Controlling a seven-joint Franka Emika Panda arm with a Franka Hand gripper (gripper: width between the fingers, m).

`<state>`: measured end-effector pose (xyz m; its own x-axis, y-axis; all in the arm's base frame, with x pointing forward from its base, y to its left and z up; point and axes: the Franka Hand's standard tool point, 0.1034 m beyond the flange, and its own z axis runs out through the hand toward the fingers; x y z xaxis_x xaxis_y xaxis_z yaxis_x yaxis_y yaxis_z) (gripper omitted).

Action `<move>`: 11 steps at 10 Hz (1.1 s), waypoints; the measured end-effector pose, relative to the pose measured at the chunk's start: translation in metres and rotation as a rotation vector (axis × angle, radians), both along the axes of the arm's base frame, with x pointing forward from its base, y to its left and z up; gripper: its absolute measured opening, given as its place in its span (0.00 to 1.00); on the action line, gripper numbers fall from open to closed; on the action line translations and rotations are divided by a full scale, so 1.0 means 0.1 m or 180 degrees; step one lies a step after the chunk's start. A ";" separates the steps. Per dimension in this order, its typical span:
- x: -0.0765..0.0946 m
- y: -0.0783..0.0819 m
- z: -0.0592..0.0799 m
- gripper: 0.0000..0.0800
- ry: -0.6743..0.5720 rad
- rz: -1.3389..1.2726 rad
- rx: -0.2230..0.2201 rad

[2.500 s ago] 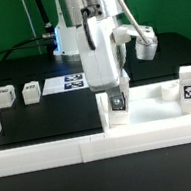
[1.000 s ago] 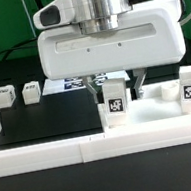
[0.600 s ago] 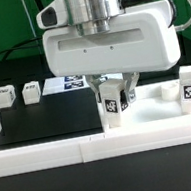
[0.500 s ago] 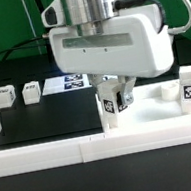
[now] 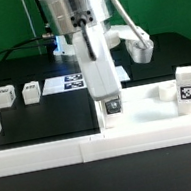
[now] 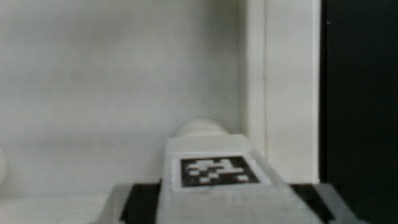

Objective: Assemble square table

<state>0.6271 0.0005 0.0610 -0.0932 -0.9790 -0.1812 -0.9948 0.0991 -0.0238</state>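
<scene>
Inside tray top [image 5: 153,114], leg [image 5: 113,108] in tool [image 5: 112,101]

Exterior view: frontal, mid-range; wrist view: close, looking down; shared: leg [image 5: 113,107] [image 6: 217,165]

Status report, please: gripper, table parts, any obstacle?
Gripper shut on tagged leg, upright at a table top corner. Second leg stands on the top. Two loose legs aside. No obstacle seen.
</scene>
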 end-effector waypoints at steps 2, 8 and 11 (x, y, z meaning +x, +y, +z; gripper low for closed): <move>0.01 0.00 0.01 0.62 -0.0093 0.0388 -0.0077; -0.08 0.05 0.03 0.81 -0.0610 0.2590 -0.0425; -0.04 0.05 0.06 0.81 -0.0673 0.4080 -0.0687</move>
<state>0.6229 0.0051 0.0665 0.9276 -0.3620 0.0924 -0.3548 -0.9310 -0.0858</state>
